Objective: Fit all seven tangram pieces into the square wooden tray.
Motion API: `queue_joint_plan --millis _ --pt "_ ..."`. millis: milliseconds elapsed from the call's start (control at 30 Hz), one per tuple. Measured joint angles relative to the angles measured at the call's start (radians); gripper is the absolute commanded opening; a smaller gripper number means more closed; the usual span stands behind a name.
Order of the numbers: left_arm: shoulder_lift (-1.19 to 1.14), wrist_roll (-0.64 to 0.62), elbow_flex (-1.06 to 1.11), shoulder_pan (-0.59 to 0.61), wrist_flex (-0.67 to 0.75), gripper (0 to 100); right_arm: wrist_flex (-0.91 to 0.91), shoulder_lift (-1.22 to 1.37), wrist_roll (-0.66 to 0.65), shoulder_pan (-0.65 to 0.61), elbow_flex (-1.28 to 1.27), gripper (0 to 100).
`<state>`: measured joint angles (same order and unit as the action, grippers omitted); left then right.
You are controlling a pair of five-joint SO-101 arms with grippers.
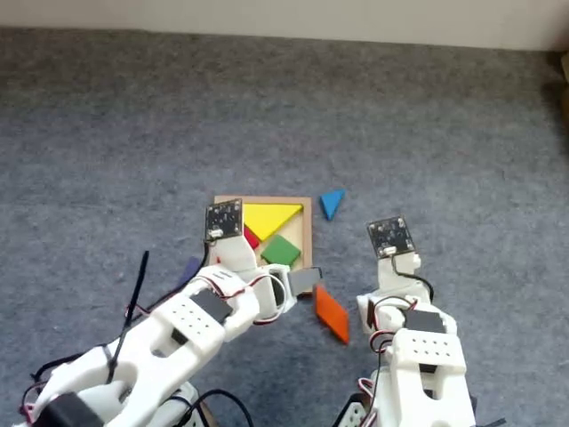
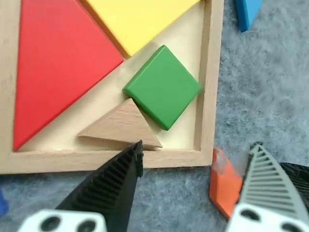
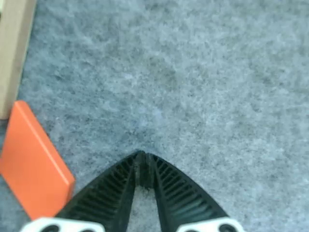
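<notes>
- Left pincer (image 2: 198, 147): jaws spread, empty, over the tray's near-right corner, likely to nudge the tan triangle.
- Right pincer (image 3: 144, 155): closed, empty, over carpet, seemingly parked.
- Tray (image 2: 212, 72): square, pale wood, mid-table.
- Red triangle (image 2: 58, 63), yellow triangle (image 2: 140, 19): flat inside.
- Green square (image 2: 162, 87), tan triangle (image 2: 120, 126): inside, near-right.
- Orange piece (image 2: 223, 183), blue triangle (image 1: 332, 204): outside, right.
</notes>
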<state>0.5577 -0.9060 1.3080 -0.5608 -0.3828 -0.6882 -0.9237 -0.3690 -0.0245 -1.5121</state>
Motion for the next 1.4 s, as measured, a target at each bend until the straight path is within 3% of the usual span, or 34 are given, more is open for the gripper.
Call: queue_joint_plan --millis 267,500,733,967,1400 --pt "-0.044 -0.048 -0.077 0.000 -0.081 34 0.000 0.000 0.000 0.000 0.000 2.3" --pt "0.222 -0.051 -0.077 0.006 -0.255 34 0.000 0.000 0.000 0.000 0.000 2.3" --pt "0.585 0.054 -0.077 0.209 -0.430 30 0.000 0.000 0.000 0.000 0.000 2.3" --pt "0.856 0.183 -0.077 0.439 -0.600 1 0.000 0.000 0.000 0.000 0.000 2.3" --pt "1.049 0.399 0.118 0.695 -0.621 5 -0.063 0.002 -0.002 0.064 0.081 2.3"
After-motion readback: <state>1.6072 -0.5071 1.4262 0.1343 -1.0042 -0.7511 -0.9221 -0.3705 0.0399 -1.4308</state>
